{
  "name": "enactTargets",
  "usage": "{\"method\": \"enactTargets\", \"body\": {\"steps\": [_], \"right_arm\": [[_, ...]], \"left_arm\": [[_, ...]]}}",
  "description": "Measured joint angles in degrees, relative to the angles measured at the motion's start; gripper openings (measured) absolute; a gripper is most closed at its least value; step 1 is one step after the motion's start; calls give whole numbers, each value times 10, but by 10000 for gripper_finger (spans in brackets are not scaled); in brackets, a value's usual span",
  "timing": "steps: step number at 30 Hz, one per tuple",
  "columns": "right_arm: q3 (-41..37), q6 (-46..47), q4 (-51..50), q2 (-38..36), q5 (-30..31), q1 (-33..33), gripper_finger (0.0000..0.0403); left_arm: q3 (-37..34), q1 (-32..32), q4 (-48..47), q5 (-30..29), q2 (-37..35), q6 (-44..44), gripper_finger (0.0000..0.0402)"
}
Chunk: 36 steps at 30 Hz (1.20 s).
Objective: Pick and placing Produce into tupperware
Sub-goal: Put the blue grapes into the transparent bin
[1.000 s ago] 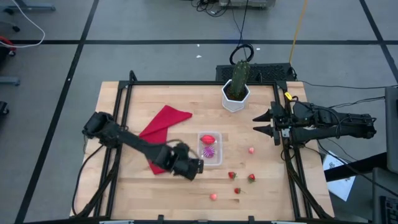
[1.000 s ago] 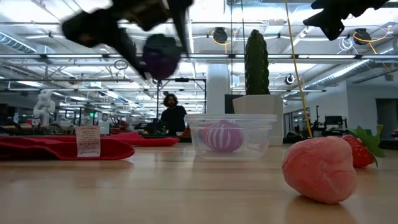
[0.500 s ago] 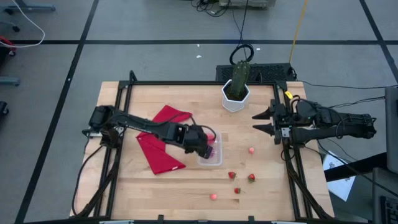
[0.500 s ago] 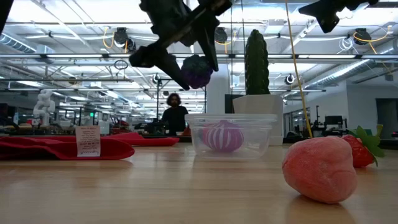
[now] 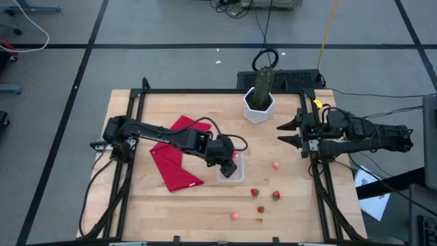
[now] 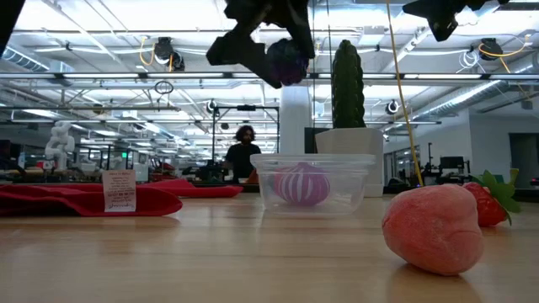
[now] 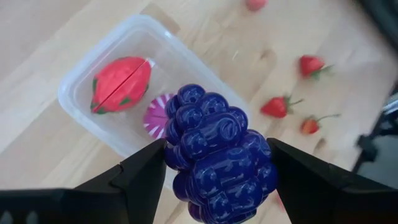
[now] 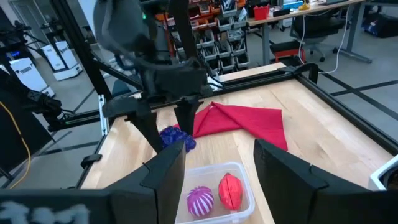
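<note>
High view: nearest the bench's front edge lies a pink fruit (image 5: 234, 216), and just behind it three small strawberries (image 5: 260, 195) sit loose toward the right front. Another pink piece (image 5: 276, 165) lies farther back, to the right of the container. At the middle of the bench stands the clear container (image 5: 231, 169), holding a red fruit (image 7: 122, 85) and a pink-and-white striped piece (image 7: 157, 116). The left gripper (image 5: 229, 156) hangs directly above the container, its fingers pinching a bunch of purple grapes (image 7: 216, 153); the low view shows the grapes well clear of the container's rim. A red cloth (image 5: 176, 152) is spread to the left of the container, under the left arm. Toward the back edge a white pot (image 5: 259, 106) holds a green cactus (image 5: 264, 83). The right gripper (image 5: 289, 133) waits at the right edge, raised off the wood, fingers spread with nothing between them.
</note>
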Motion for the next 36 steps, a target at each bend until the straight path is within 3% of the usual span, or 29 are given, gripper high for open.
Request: {"method": "enactTargets", "body": {"steps": [9, 13, 21, 36], "right_arm": [[0, 0, 2, 0, 0, 0, 185], [0, 0, 1, 0, 0, 0, 185], [0, 1, -1, 0, 0, 0, 185], [0, 1, -1, 0, 0, 0, 185]], "left_arm": [[217, 0, -197, 1, 140, 53, 271], [282, -6, -234, 1, 188, 68, 271], [291, -7, -272, 14, 227, 75, 271], [287, -10, -250, 18, 258, 89, 271]]}}
